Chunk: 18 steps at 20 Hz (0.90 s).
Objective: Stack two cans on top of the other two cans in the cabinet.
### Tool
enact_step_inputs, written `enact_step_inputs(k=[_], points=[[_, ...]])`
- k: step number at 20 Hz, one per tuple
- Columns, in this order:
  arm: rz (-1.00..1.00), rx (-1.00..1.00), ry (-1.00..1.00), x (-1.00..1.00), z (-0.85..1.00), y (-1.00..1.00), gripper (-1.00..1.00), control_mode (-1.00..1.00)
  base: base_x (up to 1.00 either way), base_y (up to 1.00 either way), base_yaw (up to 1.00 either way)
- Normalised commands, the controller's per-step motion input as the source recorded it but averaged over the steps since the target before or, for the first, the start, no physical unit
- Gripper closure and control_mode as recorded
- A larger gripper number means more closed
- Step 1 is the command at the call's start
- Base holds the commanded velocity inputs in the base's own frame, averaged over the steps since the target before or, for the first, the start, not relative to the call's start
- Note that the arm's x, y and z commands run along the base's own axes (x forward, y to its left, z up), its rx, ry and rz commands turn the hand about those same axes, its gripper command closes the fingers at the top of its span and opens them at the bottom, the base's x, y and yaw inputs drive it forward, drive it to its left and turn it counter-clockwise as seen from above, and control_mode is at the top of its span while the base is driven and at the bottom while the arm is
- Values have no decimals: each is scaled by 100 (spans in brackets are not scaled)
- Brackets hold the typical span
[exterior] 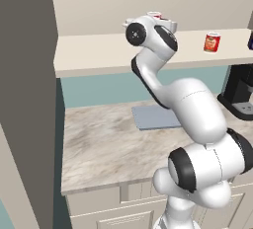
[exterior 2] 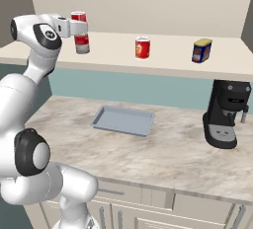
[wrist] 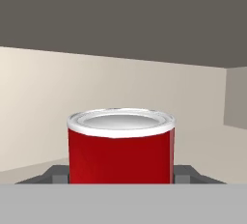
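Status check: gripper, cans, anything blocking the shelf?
Gripper shut on red can, held above red-and-grey can. Orange-red can and blue can stand apart. Nothing in the way.

A marbled bench (exterior 2: 163,154) carries a grey tray (exterior 2: 122,120) and a black coffee machine (exterior 2: 225,114), backed by a teal wall (exterior 2: 148,87), above cream base cabinets (exterior 2: 148,206).

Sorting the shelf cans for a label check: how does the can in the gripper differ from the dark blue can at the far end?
The red can is held in the gripper above a red and grey can; the dark blue can stands alone on the cabinet shelf. The red can has a silver rim; the dark blue can has a yellowish top. Both are upright.
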Motion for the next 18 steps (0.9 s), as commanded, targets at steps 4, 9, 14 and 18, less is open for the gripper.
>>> enact_step_inputs(k=[4, 9, 14, 18], points=[[0, 0, 0, 8, -7, 6, 100, -100, 0, 0, 0], [0, 0, 0, 4, -10, 3, 100, -100, 0, 0, 0], [0, 1, 0, 1, -13, 0, 100, -100, 0, 0, 0], [0, 0, 0, 0, -9, 0, 100, -100, 0, 0, 0]])
